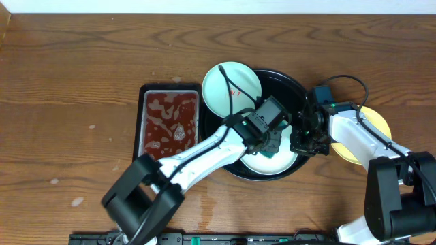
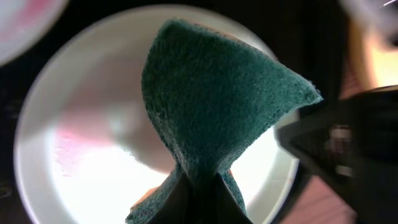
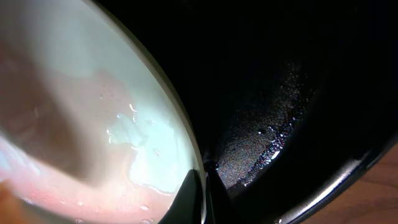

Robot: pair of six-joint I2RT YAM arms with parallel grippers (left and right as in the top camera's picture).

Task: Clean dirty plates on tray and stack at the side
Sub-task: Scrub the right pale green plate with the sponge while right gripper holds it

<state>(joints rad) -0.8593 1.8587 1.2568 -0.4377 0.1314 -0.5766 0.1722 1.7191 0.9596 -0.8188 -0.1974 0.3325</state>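
Inside the black tray [image 1: 289, 85] lies a pale mint dirty plate [image 1: 267, 165] with pink smears on its face [image 2: 81, 155]. My left gripper [image 1: 272, 144] hovers over it, shut on a folded green scouring pad [image 2: 211, 106]. My right gripper [image 1: 300, 143] is shut on this plate's right rim [image 3: 93, 93], one finger over the face and one under the edge. A second mint plate [image 1: 231, 88] with a small red mark leans on the tray's upper left rim. To the right of the tray, a pale yellow plate [image 1: 373, 129] sits on the table, partly hidden by the right arm.
A small rectangular red-stained tray [image 1: 170, 119] sits just left of the black tray. Brown wooden table [image 1: 68, 102] stretches out to the left. The two arms crowd close together over the tray's lower half. The black tray's wet floor [image 3: 280, 93] fills the right half of the right wrist view.
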